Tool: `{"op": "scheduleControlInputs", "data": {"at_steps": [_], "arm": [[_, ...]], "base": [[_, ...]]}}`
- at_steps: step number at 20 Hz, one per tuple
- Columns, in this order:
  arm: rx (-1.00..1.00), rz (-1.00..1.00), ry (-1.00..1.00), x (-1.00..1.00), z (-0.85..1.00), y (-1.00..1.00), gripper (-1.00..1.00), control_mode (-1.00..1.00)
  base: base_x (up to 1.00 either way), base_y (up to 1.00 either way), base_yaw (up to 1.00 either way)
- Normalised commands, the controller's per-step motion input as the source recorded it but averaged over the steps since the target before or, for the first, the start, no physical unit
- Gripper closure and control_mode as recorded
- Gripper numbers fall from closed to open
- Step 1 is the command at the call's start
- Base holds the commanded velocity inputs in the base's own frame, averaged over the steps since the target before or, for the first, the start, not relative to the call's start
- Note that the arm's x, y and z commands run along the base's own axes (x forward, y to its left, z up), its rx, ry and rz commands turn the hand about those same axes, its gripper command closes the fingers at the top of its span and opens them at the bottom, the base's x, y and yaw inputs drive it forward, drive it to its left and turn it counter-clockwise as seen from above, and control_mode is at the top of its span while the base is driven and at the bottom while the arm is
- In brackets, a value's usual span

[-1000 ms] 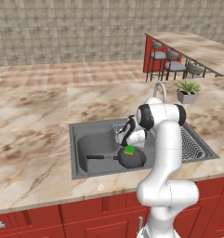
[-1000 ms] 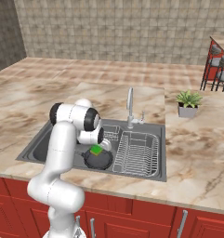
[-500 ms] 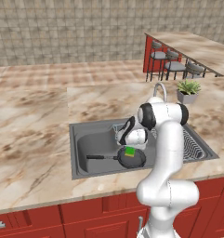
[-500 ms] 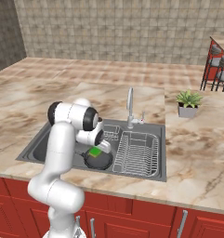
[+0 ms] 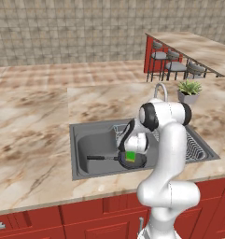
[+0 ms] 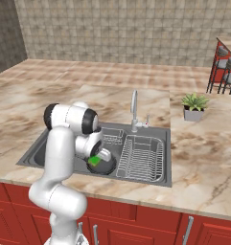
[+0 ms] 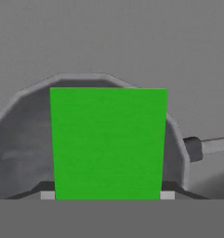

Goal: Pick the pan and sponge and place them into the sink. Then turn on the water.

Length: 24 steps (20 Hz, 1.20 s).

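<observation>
pan already lay in the sink, handle pointing to the basin's far-left side in the left base view. my gripper was low over the pan w/ its jaws clamped on the sponge; in hand view the green block sat between the tips, pan rim curving behind it. so by my read: pan done, sponge over the sink but not yet let go, then faucet left to turn on. no water running that i could see. no brands, labels or writing readable anywhere.
</observation>
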Motion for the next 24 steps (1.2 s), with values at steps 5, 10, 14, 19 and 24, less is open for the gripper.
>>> {"op": "scheduleControlInputs", "data": {"at_steps": [5,10,14,19,24], "arm": [[-0.09,0.02,-0.01,0.11,-0.29,0.29,1.0,-1.0],[-0.1,0.02,0.02,0.21,-0.36,0.23,1.0,-1.0],[-0.05,0.02,0.04,0.4,-0.21,0.18,1.0,-1.0],[-0.05,0.02,0.04,0.4,-0.22,0.26,1.0,-1.0],[-0.07,0.02,0.08,0.32,-0.34,0.2,-1.0,-1.0]], "base": [[0.0,0.0,0.0],[0.0,0.0,0.0],[0.0,0.0,0.0],[0.0,0.0,0.0],[0.0,0.0,0.0]]}}
